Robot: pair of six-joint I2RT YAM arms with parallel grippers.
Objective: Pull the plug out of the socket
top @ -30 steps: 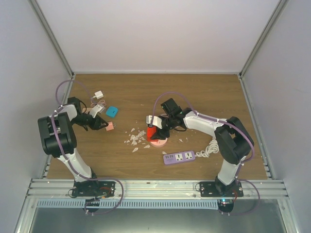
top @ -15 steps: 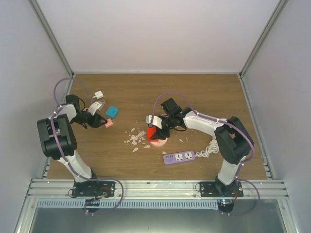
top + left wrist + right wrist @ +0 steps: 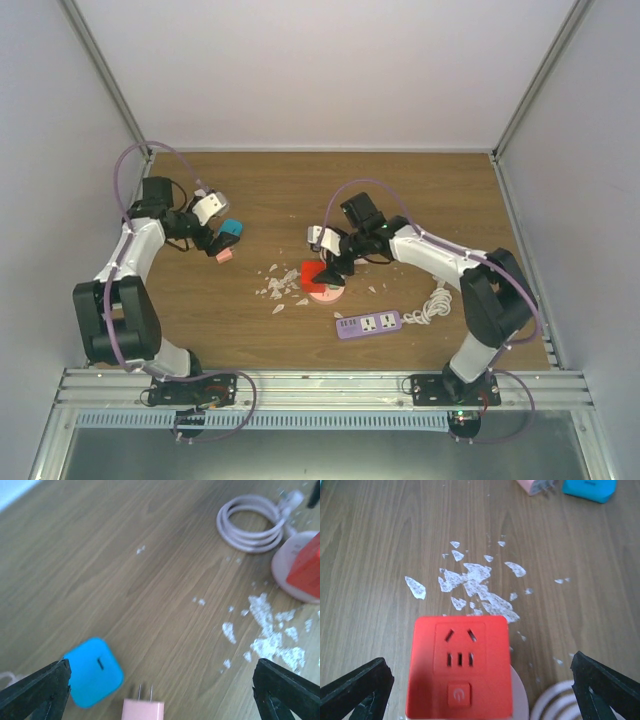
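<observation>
The pink plug (image 3: 224, 255) lies on the wooden table beside a blue adapter (image 3: 231, 229), apart from the red socket cube (image 3: 319, 273), which stands on its round pink base (image 3: 328, 294). My left gripper (image 3: 213, 231) is open just behind the plug. In the left wrist view the plug (image 3: 143, 709) lies with its prongs pointing away, between my wide-open left gripper (image 3: 161, 666). My right gripper (image 3: 326, 250) is open above and behind the socket. In the right wrist view the socket face (image 3: 459, 670) is empty, between my open right gripper (image 3: 479, 659).
White scraps (image 3: 280, 286) litter the table left of the socket. A purple power strip (image 3: 368, 323) with a coiled white cable (image 3: 436, 304) lies near the front right. A coiled pinkish cable (image 3: 250, 523) lies by the base. Walls enclose the table.
My left gripper carried the pink plug back and left, let it go and drew back. My right gripper opened off the red socket and pulled away up and back.
</observation>
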